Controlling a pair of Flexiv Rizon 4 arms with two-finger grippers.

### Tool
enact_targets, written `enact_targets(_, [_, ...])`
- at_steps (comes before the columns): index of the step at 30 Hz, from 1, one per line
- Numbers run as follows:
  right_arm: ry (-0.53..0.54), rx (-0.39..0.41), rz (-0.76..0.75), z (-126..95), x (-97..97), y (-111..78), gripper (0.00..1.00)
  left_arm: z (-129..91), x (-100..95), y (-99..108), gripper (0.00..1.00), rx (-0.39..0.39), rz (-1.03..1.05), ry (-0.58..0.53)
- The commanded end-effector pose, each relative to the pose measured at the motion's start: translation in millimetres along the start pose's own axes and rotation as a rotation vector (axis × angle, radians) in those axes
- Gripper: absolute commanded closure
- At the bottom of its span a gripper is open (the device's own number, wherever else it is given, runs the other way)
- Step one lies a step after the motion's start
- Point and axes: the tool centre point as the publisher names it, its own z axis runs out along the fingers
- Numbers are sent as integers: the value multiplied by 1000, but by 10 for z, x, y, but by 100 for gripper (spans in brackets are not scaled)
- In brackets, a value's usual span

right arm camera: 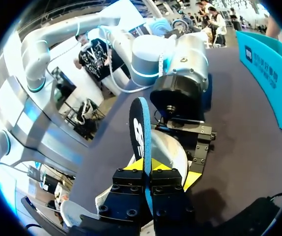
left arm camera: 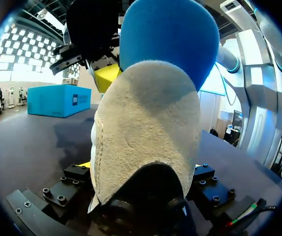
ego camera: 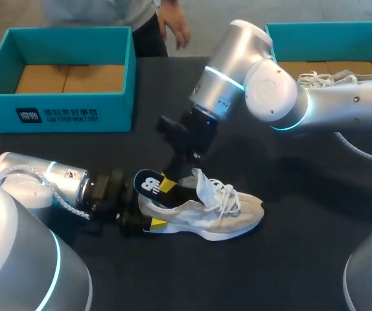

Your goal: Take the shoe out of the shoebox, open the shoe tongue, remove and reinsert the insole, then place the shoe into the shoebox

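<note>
Your two claws share one shoe, and the insole is half out.

The shoe (ego camera: 205,210) lies on its sole on the dark table (ego camera: 315,194), out of both boxes, with its toe pointing to your right. Your left claw (ego camera: 146,217) squeezes the heel from both sides, so in its own view the fuzzy heel (left arm camera: 146,137) fills the space between its fingers. Your right claw (ego camera: 168,184) comes down from above and pinches the blue insole (ego camera: 148,184) flat between its yellow tips (right arm camera: 148,169). The insole (right arm camera: 141,132) slants upward, its back part sticking out above the heel and its front part hidden inside the shoe. One blue box (ego camera: 63,113) sits at the far left of the table, well apart from the shoe. The other blue box (ego camera: 290,32) sits at the far right, with a second shoe (ego camera: 328,78) inside.
</note>
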Motion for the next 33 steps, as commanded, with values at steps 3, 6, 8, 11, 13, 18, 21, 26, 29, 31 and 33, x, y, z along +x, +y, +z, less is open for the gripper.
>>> enact_targets(3, [-44,23,-35,-121,64,123,100,1,-18,27,100,-1,-1,-1])
enact_targets(6, [-63,28,-53,-166,75,168,100,1,-18,27,100,-1,-1,-1])
enact_targets(8, [-81,28,-71,-198,87,206,100,1,-18,27,100,-1,-1,-1])
enact_targets(11, [-129,22,-98,-252,121,252,100,1,-18,27,100,-1,-1,-1])
enact_targets(13, [-153,17,-110,-287,142,273,100,1,-18,27,100,-1,-1,-1])
enact_targets(18, [-201,11,-144,-378,157,353,100,1,-18,27,100,-1,-1,-1])
enact_targets(21, [-224,9,-164,-439,146,405,100,1,-18,27,100,-1,-1,-1])
enact_targets(26, [-260,9,-194,-571,133,496,100,1,-18,27,100,-1,-1,-1])
enact_targets(29, [-289,4,-215,-667,129,559,100,1,-18,27,100,-1,-1,-1])
enact_targets(31, [-306,-2,-230,-724,125,600,100,1,-18,27,100,-1,-1,-1])
enact_targets(33, [-345,-6,-237,-808,130,675,100,1,-18,27,100,-1,-1,-1])
